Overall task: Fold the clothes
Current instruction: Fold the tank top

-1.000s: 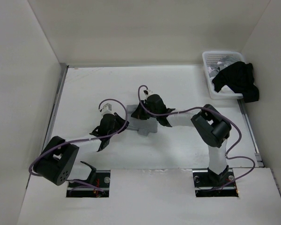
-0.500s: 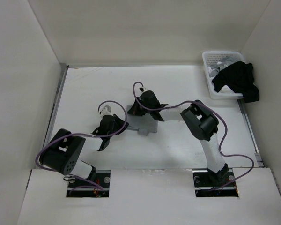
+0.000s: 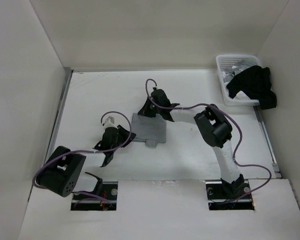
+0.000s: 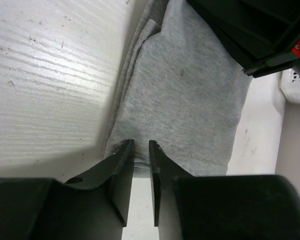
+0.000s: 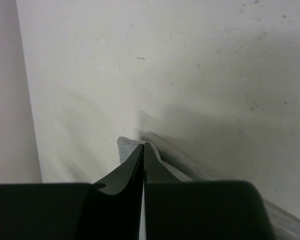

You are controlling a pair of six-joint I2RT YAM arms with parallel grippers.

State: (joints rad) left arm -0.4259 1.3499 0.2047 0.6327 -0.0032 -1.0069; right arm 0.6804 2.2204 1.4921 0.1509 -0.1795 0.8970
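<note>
The grey tank top (image 4: 190, 100) lay folded flat on the white table (image 4: 50, 75), its layered edges along the left side. The left gripper (image 4: 138, 150) stood over its left edge, jaws slightly apart.

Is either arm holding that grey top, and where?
The left arm is not holding it; whether the right one is cannot be told. The right jaws are shut at the far edge of the grey tank top; the left jaws stand slightly apart at its left edge.

The top camera looks down from above the near edge on the whole worktop (image 3: 90, 95). Wrist cameras sit close behind the left claw (image 4: 141, 150) and right claw (image 5: 143, 150), low over the clothes (image 3: 150, 131), which all views share.
</note>
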